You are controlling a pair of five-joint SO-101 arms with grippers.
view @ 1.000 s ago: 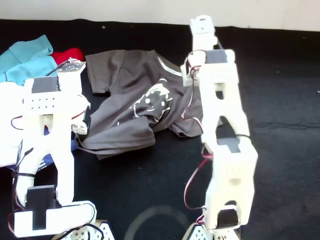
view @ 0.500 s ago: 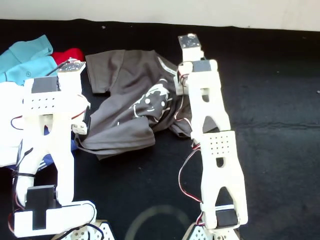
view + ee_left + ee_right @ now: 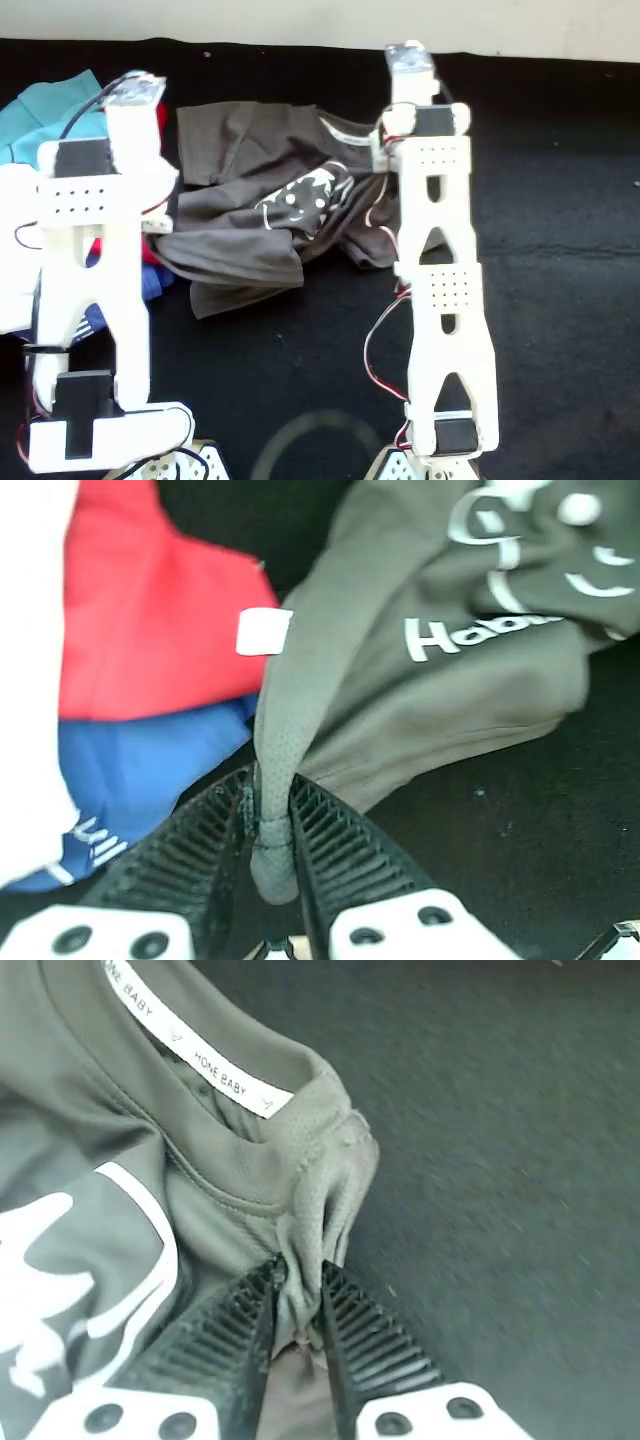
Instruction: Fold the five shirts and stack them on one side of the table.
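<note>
Now, your left claw (image 3: 270,785) is closed tight on a thin roll of cloth at the edge of the grey shirt (image 3: 450,680), and the roll stands up between the ribbed jaws. Your right claw (image 3: 298,1272) is also closed on cloth: it pinches a fold of the same shirt just beside the collar, near the neck tape. Between the two claws the grey shirt lies crumpled on the black table (image 3: 560,300), with the print on top and many folds across the body. Just beside the left claw lie a red shirt (image 3: 150,610) and a blue shirt (image 3: 150,760), close to the grey one. I judge that you are at the spreading step for this one shirt, so folding has not begun and no stack is made yet. The next move calls for you to keep both grips, draw the claws apart until the slack is gone, and lay the shirt flat away from the red and blue ones. Compared with one second ago, the left arm has gone farther up the table and has taken its edge of the shirt with it, so the cloth is more bunched. The right arm leaned toward the left arm half a second ago and now stands straight at the collar again.
</note>
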